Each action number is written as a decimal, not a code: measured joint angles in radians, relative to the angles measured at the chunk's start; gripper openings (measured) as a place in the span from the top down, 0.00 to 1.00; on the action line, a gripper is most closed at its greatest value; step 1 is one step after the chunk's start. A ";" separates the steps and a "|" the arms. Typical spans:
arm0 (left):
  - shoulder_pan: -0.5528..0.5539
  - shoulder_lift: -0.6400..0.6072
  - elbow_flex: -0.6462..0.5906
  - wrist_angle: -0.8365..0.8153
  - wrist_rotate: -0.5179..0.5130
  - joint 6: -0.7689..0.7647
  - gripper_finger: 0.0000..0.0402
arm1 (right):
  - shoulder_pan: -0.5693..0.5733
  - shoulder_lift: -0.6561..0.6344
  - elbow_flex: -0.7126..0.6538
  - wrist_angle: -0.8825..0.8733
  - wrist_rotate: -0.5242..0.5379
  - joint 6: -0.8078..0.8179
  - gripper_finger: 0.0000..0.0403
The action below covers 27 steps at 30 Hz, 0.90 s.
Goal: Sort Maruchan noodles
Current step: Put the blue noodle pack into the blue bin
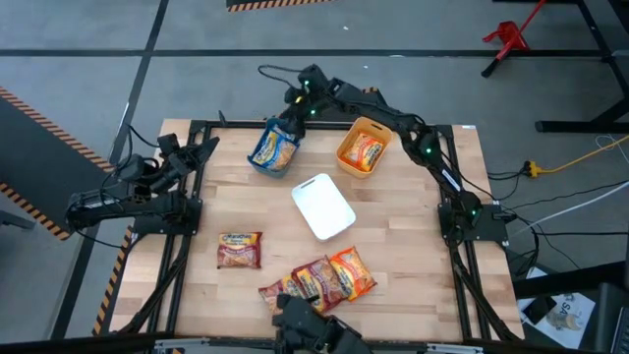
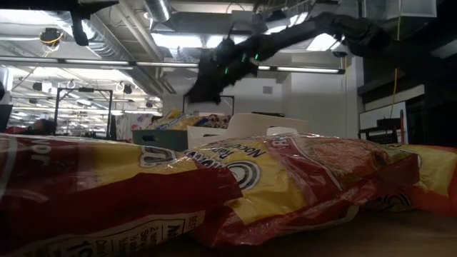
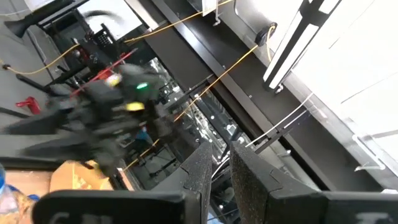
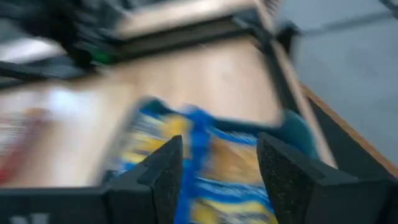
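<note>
I see the right gripper (image 1: 293, 118) with jaws released above the teal bin (image 1: 274, 147) of blue packets (image 4: 211, 168) near the worktop's far edge, the left gripper (image 1: 201, 147) nearly closed, and partly readable labels on the noodle packets.

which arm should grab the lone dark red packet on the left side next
Left. Its gripper waits at the table's left edge, on the side of the flat glossy dark red noodle packet; the right gripper is open over the teal plastic bin.
</note>
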 joint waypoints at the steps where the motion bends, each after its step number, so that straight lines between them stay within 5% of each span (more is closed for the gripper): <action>1: 0.000 0.000 0.000 -0.004 0.000 0.003 0.87 | 0.002 -0.023 0.000 -0.004 -0.038 -0.001 0.55; 5: 0.000 0.000 0.000 -0.003 0.000 0.047 0.87 | 0.012 -0.095 0.006 -0.039 -0.221 -0.005 0.62; 9: 0.000 0.000 0.000 -0.003 0.001 0.051 0.87 | 0.038 -0.083 -0.003 -0.125 -0.261 -0.031 0.71; 27: -0.001 0.000 0.001 -0.002 0.009 0.043 0.87 | 0.069 0.032 -0.080 -0.032 0.166 -0.109 0.85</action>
